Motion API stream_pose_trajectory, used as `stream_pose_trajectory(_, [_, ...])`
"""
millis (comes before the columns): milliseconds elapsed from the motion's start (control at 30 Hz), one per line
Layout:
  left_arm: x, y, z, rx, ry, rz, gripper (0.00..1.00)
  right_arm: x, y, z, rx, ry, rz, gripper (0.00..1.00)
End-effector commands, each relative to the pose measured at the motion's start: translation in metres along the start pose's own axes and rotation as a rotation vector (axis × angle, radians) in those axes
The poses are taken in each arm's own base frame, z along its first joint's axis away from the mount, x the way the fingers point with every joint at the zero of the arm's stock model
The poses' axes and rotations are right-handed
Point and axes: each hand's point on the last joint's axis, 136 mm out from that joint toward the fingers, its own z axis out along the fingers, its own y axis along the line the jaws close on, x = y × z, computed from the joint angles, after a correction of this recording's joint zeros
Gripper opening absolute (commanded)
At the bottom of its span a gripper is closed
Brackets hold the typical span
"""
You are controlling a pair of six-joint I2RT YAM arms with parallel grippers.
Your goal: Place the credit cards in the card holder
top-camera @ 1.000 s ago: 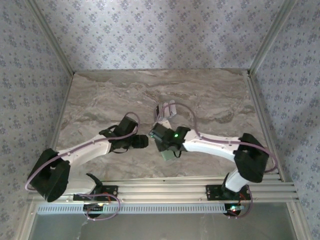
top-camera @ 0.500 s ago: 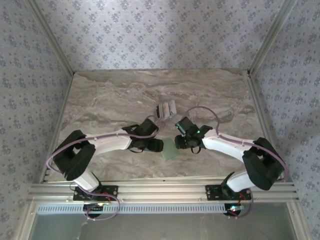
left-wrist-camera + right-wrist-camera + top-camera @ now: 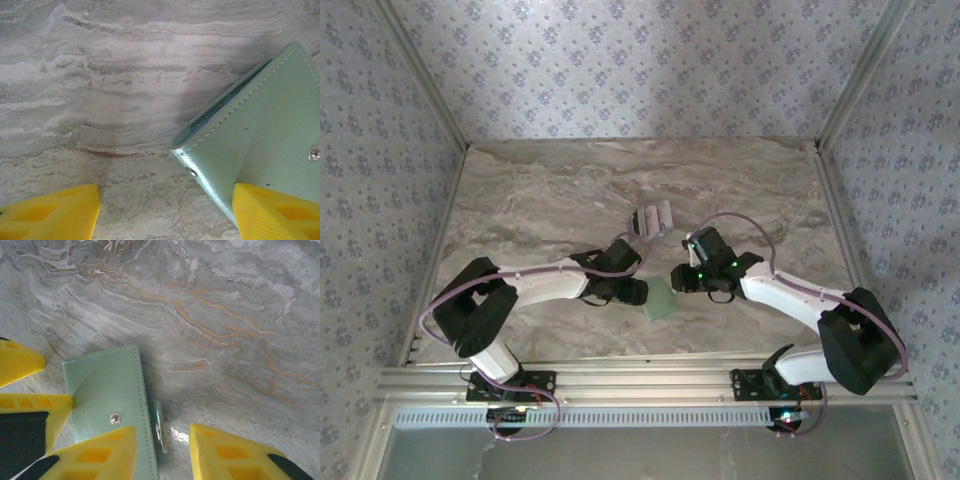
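The pale-green card holder (image 3: 660,301) lies flat on the marble between the two grippers. The credit cards (image 3: 653,218) sit in a small silvery-white cluster just behind it. My left gripper (image 3: 640,292) is open at the holder's left edge. Its right finger (image 3: 275,215) rests over the green holder (image 3: 260,125), whose corner lies between the jaws. My right gripper (image 3: 678,279) is open at the holder's right edge. In the right wrist view the right gripper (image 3: 162,452) straddles the snap tab (image 3: 158,426), with one fingertip (image 3: 95,455) over the holder (image 3: 102,385).
The marble table (image 3: 540,200) stretches out behind and to both sides. Patterned walls close it in at the back and sides, and an aluminium rail (image 3: 640,380) runs along the near edge. My left gripper's yellow fingers (image 3: 22,385) show at the left of the right wrist view.
My left arm has reached right to the holder's left edge. The right gripper has drawn back off the holder to its right edge, and its jaws have narrowed.
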Motion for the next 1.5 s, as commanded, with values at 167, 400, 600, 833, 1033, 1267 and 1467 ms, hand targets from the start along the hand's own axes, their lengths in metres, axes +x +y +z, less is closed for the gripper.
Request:
stream_pose_trajectory(167, [-0.001,-0.003,0.009,-0.007,0.000,0.007,0.71,0.007,0.000,0.007,-0.027,0.036,-0.006,0.30])
stream_pose_trajectory(400, [-0.001,-0.002,0.010,-0.007,0.000,0.007,0.70,0.006,0.002,0.007,-0.044,0.038,-0.003,0.26])
stream_pose_trajectory(600, [-0.001,-0.003,0.010,-0.005,0.001,0.008,0.70,0.006,0.001,0.009,-0.045,0.043,0.003,0.24])
stream_pose_trajectory(833, [-0.001,-0.003,0.010,-0.003,0.003,0.007,0.70,0.007,0.002,0.011,-0.055,0.050,0.004,0.20])
stream_pose_trajectory(1033, [0.000,-0.003,0.012,-0.003,0.005,0.008,0.70,0.007,0.006,0.012,-0.078,0.054,0.003,0.15])
stream_pose_trajectory(1267, [0.000,-0.002,0.014,-0.008,0.008,0.008,0.70,0.007,0.015,0.010,-0.128,0.055,-0.007,0.01])
stream_pose_trajectory(1467, [0.001,-0.001,0.017,-0.012,0.014,0.007,0.70,0.007,0.028,0.006,-0.152,0.045,-0.053,0.00])
